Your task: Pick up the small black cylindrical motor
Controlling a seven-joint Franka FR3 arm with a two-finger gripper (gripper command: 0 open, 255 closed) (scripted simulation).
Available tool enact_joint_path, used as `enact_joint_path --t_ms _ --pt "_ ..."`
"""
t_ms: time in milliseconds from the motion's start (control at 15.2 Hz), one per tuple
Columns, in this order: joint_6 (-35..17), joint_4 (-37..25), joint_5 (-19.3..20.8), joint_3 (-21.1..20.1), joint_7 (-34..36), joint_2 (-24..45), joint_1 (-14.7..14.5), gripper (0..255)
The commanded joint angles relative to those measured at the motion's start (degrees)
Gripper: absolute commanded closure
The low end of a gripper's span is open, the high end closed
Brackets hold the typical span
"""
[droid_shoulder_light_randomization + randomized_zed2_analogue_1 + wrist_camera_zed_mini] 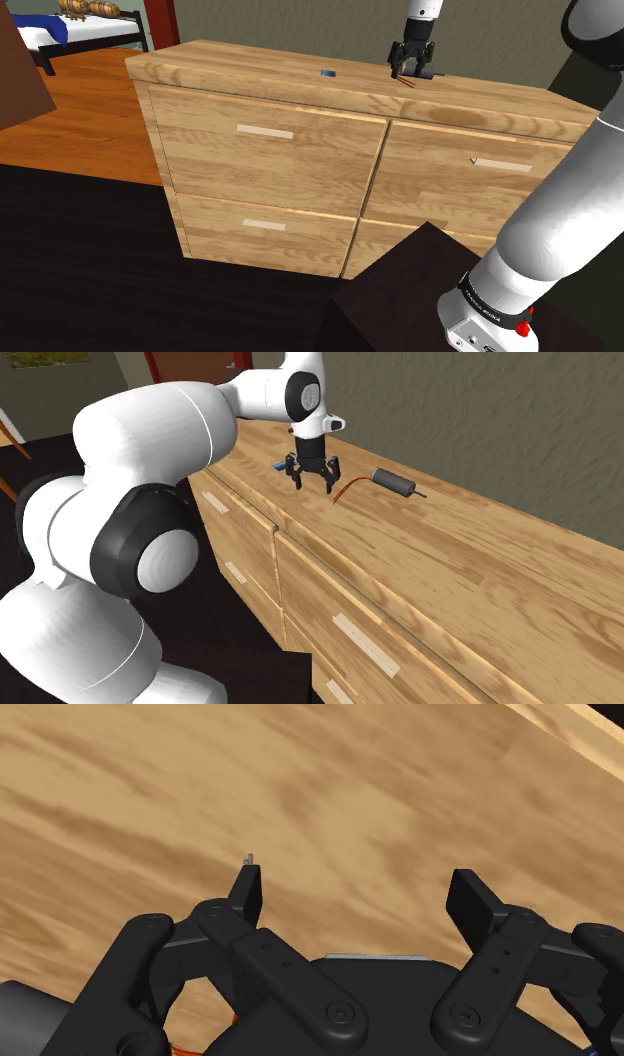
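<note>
The motor [392, 480], a short dark grey cylinder with a thin shaft poking out of one end, lies on its side on the wooden dresser top [480, 582], in the upper middle of the second exterior view. An orange wire [346, 486] curls away from its other end towards the frame's left. The jaws hang just left of the motor in that view, pointing down at the wood, spread apart with nothing between them. The wire's loose tip lies close under the nearer finger; I cannot tell whether they touch. The motor body itself is clear of the jaws.

In the wrist view the two black fingers [250, 894] stand well apart over bare wood grain.

In the shoulder view the white arm [560, 220] rises from the lower right and comes down again at the top middle of the frame, where the jaws sit over the back of the dresser [270, 170], with a sliver of orange wire below them. A small blue thing [327, 73] lies on the top to their left. At the upper left are a wood floor [90, 100] and a bed [95, 25]
</note>
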State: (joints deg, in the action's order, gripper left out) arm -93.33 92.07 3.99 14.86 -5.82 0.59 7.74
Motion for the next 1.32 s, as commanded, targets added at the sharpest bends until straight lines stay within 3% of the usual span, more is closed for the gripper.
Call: enact_joint_path --t_ms 0,396,990,1056,1254 --pt "1.5 -6.3 -1.3 1.1 -0.2 4.9 1.2 0" --pt "7.7 -27.2 -6.3 3.6 -0.8 19.9 6.4 0" --pt "0.5 -17.5 -5.5 3.4 -0.2 17.3 5.5 0" --pt "0.5 -17.5 -5.5 3.4 -0.2 17.3 5.5 255" --pt "0.5 -17.3 -5.4 3.4 -0.2 17.1 5.4 255"
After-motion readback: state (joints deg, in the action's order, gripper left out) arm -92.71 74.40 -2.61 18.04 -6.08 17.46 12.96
